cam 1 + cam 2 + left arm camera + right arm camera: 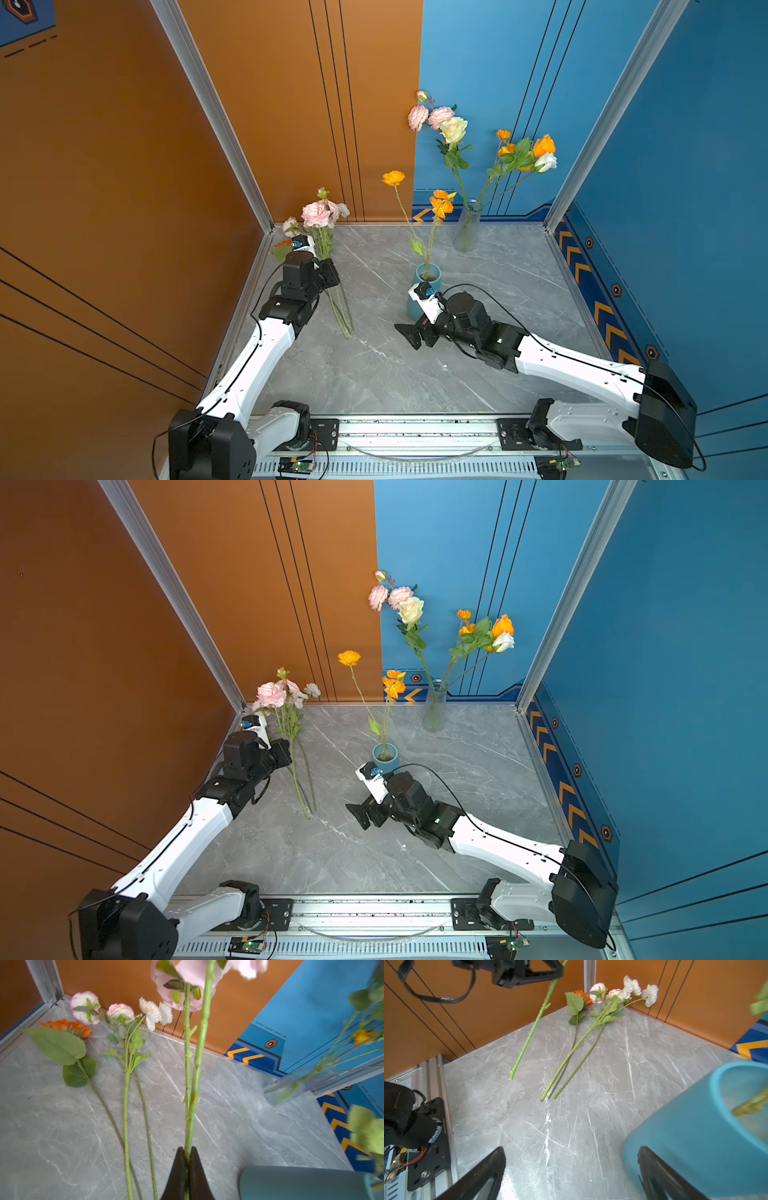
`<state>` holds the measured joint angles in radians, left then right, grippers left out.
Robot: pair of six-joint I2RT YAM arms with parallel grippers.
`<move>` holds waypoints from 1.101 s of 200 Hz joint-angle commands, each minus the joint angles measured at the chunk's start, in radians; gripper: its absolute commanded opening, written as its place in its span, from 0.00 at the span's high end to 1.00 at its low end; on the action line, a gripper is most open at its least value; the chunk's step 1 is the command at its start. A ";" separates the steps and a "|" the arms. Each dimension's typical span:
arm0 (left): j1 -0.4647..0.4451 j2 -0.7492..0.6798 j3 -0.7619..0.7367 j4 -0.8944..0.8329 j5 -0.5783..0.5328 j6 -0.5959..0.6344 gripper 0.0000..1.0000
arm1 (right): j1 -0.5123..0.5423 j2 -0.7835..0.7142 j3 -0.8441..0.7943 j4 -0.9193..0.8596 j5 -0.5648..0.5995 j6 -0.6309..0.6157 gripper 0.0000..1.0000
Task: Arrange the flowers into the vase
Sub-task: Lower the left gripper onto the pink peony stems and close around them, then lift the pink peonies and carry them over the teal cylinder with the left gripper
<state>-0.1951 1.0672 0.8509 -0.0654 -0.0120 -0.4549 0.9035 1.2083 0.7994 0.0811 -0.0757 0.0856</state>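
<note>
Pink flower (pixel 197 1076) aloft; three flowers (pixel 577 1053) flat

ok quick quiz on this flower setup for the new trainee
1. True or false: the left gripper is shut on the pink flower's stem.
2. How many stems lie flat on the table?
3. Which vase is nearest the open right gripper? A) blue vase B) glass vase

Key: 1 true; 2 three; 3 A.
</note>
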 commanded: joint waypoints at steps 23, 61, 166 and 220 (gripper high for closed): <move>-0.156 -0.142 -0.040 0.305 0.001 0.152 1.00 | -0.081 -0.123 -0.004 -0.077 -0.003 -0.012 0.00; -0.310 -0.166 -0.037 0.580 0.066 0.322 1.00 | -0.144 -0.202 -0.037 -0.108 0.000 -0.012 0.00; -0.410 0.267 0.265 0.870 0.342 0.376 1.00 | -0.325 -0.328 -0.090 -0.153 -0.059 0.003 0.00; -0.430 0.426 0.369 0.896 0.471 0.347 1.00 | -0.371 -0.333 -0.096 -0.152 -0.107 0.014 0.00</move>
<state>-0.6094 1.4517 1.1717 0.7685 0.3550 -0.0952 0.5446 0.8806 0.7185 -0.0536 -0.1455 0.0830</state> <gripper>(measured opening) 0.059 0.998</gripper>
